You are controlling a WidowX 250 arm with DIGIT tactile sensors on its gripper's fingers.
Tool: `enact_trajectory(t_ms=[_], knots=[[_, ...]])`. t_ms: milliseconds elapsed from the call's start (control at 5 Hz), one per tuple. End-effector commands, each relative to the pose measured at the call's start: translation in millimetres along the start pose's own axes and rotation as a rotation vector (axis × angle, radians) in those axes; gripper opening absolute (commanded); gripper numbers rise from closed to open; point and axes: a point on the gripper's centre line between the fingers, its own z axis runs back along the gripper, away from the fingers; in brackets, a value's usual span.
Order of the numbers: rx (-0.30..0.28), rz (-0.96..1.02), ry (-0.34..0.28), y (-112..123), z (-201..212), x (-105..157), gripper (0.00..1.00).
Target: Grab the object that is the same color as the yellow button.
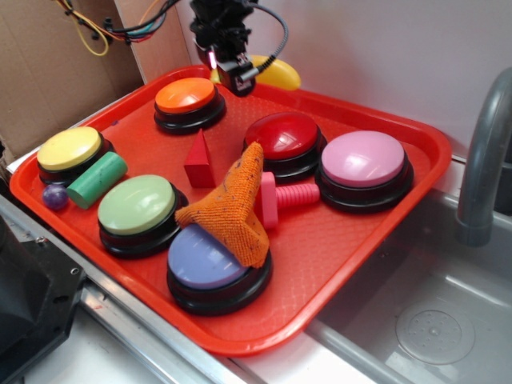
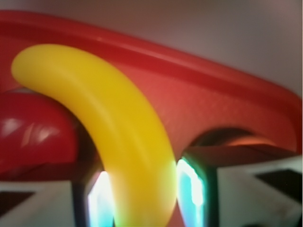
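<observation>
At the bottom of the wrist view, the hand (image 2: 142,198) is clamping its two fingers (image 2: 191,189) on the lower end of the small glossy yellow plastic toy banana (image 2: 104,118), which is curving up toward the upper left. Behind it, the red plastic tray's (image 2: 213,94) far rim is crossing the frame. In the exterior view, the round pale-yellow-topped button (image 1: 70,150) is sitting at the tray's left edge, well apart from the banana at top centre.
</observation>
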Motion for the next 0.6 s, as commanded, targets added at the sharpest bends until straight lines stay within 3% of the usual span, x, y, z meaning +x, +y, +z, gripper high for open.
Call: enact_trajectory(t_ms=[0,200,400], knots=[[-0.039,0.244,0.078,-8,55,-35,0.00],[-0.105,0.296,0.095,-11,54,-52,0.00],[-0.127,0.408,0.125,-17,58,-62,0.00]])
